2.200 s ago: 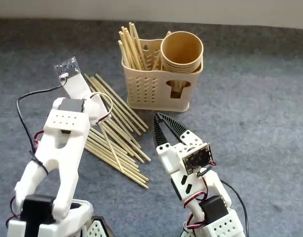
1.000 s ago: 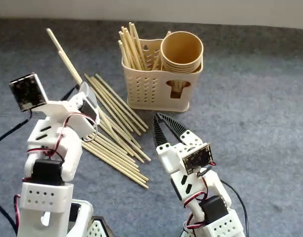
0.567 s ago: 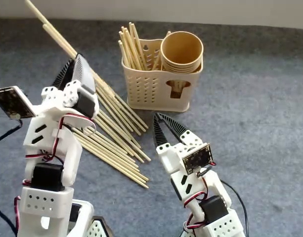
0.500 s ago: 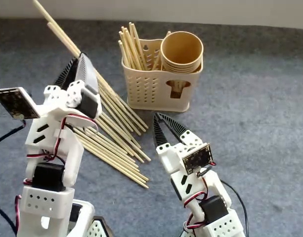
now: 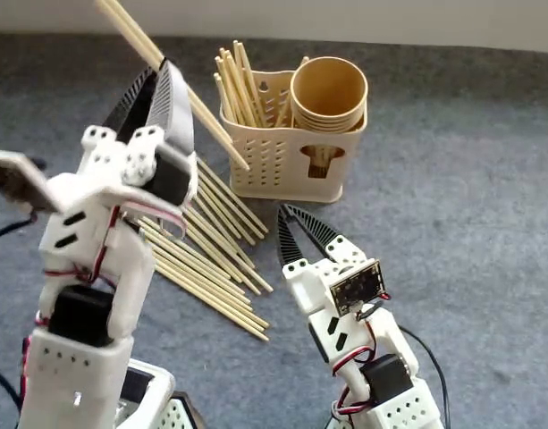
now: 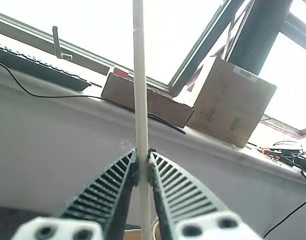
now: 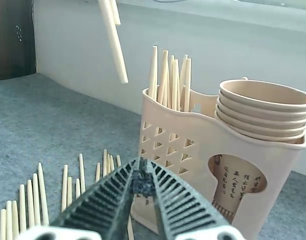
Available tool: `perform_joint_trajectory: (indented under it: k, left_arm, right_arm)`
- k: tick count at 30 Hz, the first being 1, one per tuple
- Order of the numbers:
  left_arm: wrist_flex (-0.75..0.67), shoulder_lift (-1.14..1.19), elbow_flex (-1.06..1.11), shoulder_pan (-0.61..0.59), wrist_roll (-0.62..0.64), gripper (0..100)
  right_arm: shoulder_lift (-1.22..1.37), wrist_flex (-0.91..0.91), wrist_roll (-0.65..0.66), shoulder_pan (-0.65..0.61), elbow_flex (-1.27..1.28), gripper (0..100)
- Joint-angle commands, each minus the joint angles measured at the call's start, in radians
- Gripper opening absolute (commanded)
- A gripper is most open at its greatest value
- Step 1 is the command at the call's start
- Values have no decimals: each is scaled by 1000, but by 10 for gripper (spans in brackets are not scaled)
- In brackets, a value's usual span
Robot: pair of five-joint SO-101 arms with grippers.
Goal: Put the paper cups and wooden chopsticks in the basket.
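Left jaws clamped on pale wooden chopsticks (image 5: 215,131) held high beside beige perforated plastic basket (image 5: 274,165) — stacked tan paper cups (image 5: 327,94) inside, small dark print (image 7: 237,182) on one, right jaws together.

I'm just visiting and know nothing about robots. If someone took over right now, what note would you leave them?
Left gripper: fingers shut on held chopsticks, raised, tip near the basket.
Right gripper: shut, empty, low in front of the basket.
Done: paper cups stacked in the basket, stored chopsticks beside them.
Left: drop in the held ones, then the loose pile on the table.
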Motion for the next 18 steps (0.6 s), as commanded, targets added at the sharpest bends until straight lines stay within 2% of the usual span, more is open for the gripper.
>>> perform_joint_trajectory:
  k: [1,12,18]
  left_arm:
    - [-18,189,-183,15,-3,5]
    - [-20,565,-495,-13,-3,5]
    - [-21,696,-581,-24,-2,5]
  right_arm:
    - [-13,4,15,-2,102,6]
    - [-13,4,15,-2,102,6]
    - [-13,4,15,-2,102,6]
